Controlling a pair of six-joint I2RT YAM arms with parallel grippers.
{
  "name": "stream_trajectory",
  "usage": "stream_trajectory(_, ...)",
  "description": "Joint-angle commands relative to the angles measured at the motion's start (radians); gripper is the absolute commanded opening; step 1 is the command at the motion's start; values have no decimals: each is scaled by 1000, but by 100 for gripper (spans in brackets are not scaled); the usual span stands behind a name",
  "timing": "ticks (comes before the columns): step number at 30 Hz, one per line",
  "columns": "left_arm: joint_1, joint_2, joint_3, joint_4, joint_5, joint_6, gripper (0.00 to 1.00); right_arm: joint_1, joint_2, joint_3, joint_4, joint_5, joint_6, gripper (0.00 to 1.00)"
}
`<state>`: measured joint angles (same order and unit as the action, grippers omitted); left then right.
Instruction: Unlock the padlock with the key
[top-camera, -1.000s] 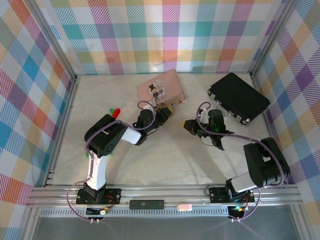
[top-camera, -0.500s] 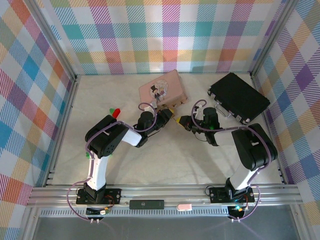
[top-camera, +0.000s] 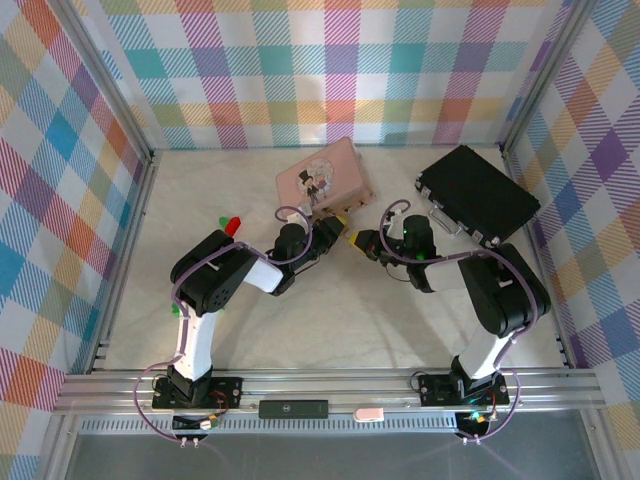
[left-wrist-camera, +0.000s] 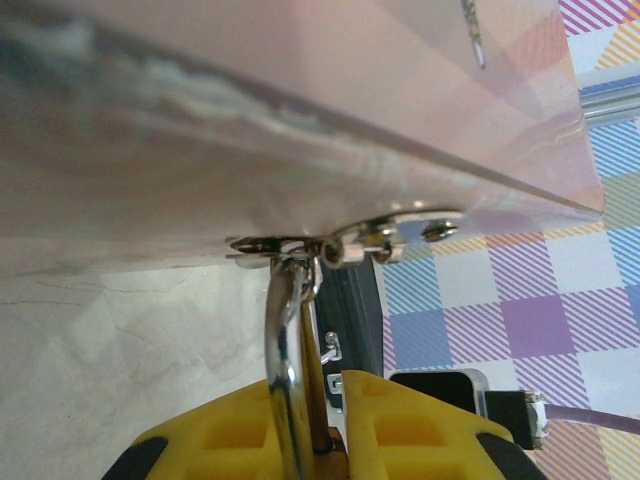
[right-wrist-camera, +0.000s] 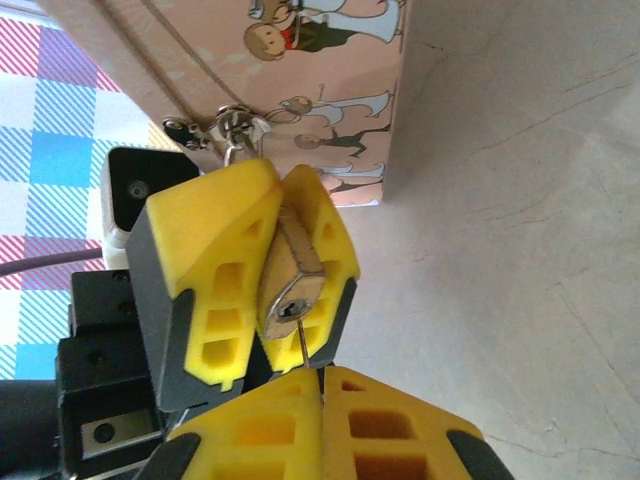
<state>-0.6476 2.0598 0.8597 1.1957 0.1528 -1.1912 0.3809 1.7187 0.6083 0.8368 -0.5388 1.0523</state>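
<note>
The left jaws gripped the padlock (right-wrist-camera: 287, 275) narrowly at mid-desk, its shackle (left-wrist-camera: 284, 350) hooked through the clasp (left-wrist-camera: 385, 232) of the pink box (right-wrist-camera: 330, 60) on the desk (right-wrist-camera: 520, 200). Just to its right, the key (right-wrist-camera: 304, 350), tip at the padlock's keyhole, was pinched between the tightly closed right jaws.

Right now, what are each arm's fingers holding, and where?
Left fingers clamp the padlock by its body; right fingers pinch the key by its hidden end.

Pink box (top-camera: 322, 178) behind padlock (right-wrist-camera: 290, 285), bare table (top-camera: 330, 315) beside
</note>
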Motion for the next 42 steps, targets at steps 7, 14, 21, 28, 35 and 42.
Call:
stream_trajectory(7,-31,-21,-17,-60,13,-73,0,12,27,-6,221,65,6,0)
stream_trajectory(14,-37,-20,-21,-68,-15,-79,0,18,-2,-28,202,64,16,0)
stream_trajectory(21,-37,-20,-13,-69,-48,-103,0,18,-109,-92,60,111,-22,0)
stream_trajectory(28,-37,-34,-7,-96,-64,-107,0,18,-110,-115,91,113,-2,0)
stream_trajectory(35,-41,-55,-10,-120,-64,-93,0,18,-95,-106,119,130,-3,0)
stream_trajectory(42,-46,-57,-1,-124,-67,-87,0,22,-50,-82,159,116,16,0)
